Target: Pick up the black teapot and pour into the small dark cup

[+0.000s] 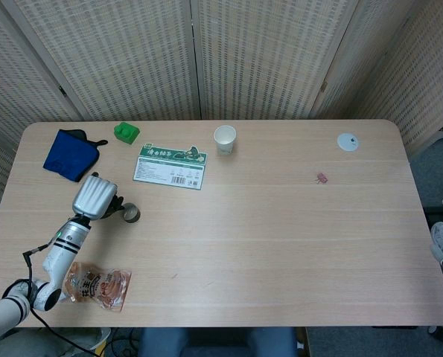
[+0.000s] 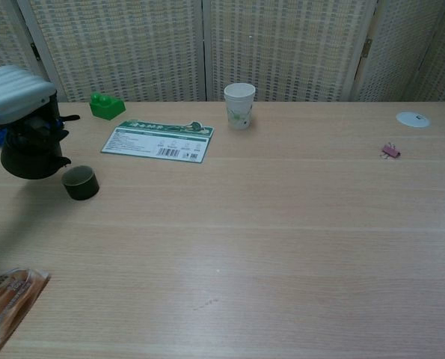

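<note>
one left hand, pale grey on its back, grips the teapot from above, its fingers clamped round the top of the pot; the right hand appears in neither view. the teapot is black, squat and round-bodied, with a short spout pointing toward the cup. in the chest view it hangs clear of the table, just left of the cup and slightly above its rim, the spout tip close to the cup's edge; whether they touch cannot be told. in the head view the hand covers most of the pot, and only a dark edge shows beside the cup.

the cup is small, dark olive-brown, cylindrical, open-topped and upright on the table. behind the cup lies a green-and-white card, flat. further behind the cup, to the left, sit a green block and a blue cloth. a white paper cup stands well right of the cup, beyond the card. a snack packet lies nearer the table's front edge than the cup.
</note>
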